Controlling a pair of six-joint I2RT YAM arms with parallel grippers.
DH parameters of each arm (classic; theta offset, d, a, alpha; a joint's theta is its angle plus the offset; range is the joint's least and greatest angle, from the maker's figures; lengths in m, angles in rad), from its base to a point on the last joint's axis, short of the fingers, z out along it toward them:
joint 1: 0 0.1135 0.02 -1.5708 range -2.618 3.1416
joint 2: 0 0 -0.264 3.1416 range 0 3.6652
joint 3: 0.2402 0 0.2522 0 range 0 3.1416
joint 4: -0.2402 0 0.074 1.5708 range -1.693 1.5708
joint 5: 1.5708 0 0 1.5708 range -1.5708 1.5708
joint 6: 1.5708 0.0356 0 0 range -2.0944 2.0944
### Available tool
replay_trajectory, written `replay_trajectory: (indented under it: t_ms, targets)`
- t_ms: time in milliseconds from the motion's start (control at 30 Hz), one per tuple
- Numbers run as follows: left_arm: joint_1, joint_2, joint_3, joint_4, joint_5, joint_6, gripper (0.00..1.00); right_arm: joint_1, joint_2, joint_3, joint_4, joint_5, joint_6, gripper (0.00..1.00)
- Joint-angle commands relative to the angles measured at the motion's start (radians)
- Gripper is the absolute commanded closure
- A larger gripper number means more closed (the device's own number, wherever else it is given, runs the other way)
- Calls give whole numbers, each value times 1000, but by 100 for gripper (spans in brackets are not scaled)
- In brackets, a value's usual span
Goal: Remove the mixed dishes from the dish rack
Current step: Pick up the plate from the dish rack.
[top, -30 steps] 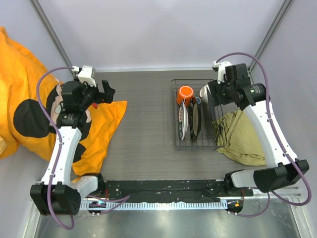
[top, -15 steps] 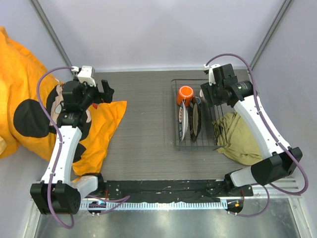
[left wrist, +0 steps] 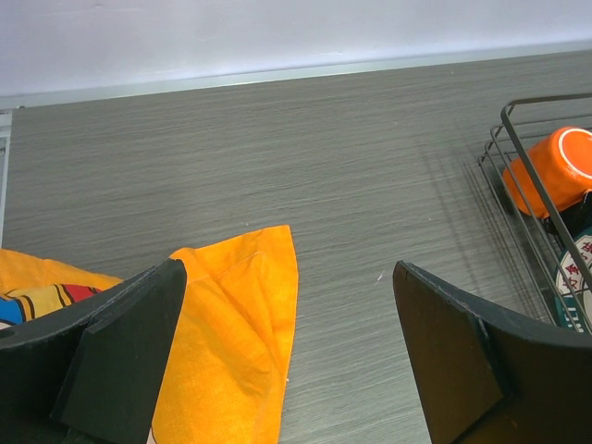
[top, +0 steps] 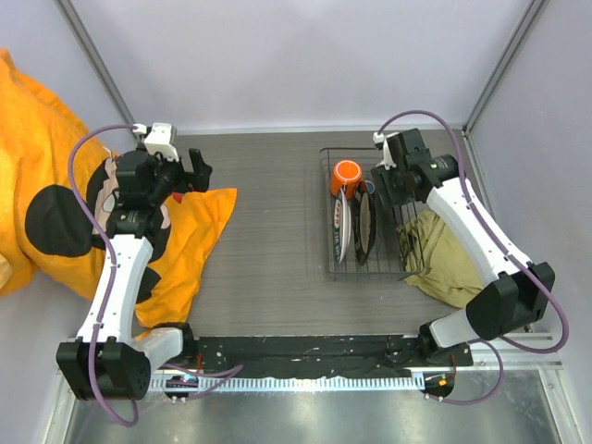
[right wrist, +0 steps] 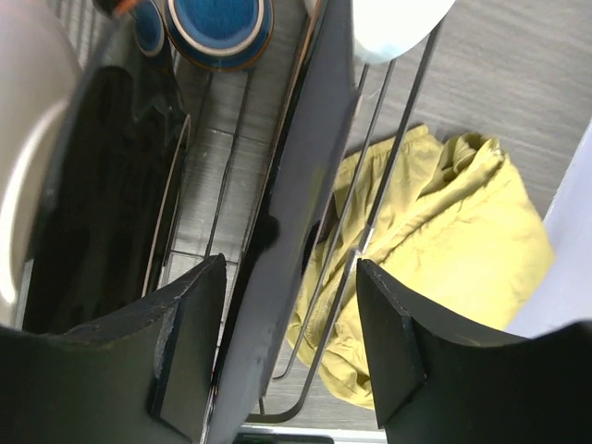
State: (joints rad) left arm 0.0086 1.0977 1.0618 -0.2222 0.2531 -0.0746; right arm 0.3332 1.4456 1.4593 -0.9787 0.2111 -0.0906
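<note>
We see the left gripper (left wrist: 287,277) gaping wide, well left of the rectangular dark wire dish rack (top: 347,151). The right gripper (right wrist: 289,268), half-open, straddles a dark upright plate edge (right wrist: 296,185) inside it; print on the cream patterned plate (left wrist: 575,277) is unreadable.

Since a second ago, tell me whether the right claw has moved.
Yes. The right claw has shifted left across the dish rack, from over its right edge toward the orange mug, which has not moved.

I find no writing, numbers or brand marks I can read; the plate (left wrist: 575,282) below the mug (left wrist: 553,174) shows only small red marks.
</note>
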Motion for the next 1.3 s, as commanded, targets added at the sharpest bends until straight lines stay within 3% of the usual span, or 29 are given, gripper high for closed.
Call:
replay_trajectory:
  t_ms: [0,633,1000,1267]
  targets:
    - [2,-7,0,23,-9,2,0,4,16,-33,37,34,31,39]
    - [1,-2,-11,37,-12,6,0,6,67,-66,60,71,40,63]
    - [1,-7,-13,35,-12,4,0,7,65,-31,40,129,28,99]
    - [1,-19,-20,46,-26,12,0,18,68,56,11,201,3,99]
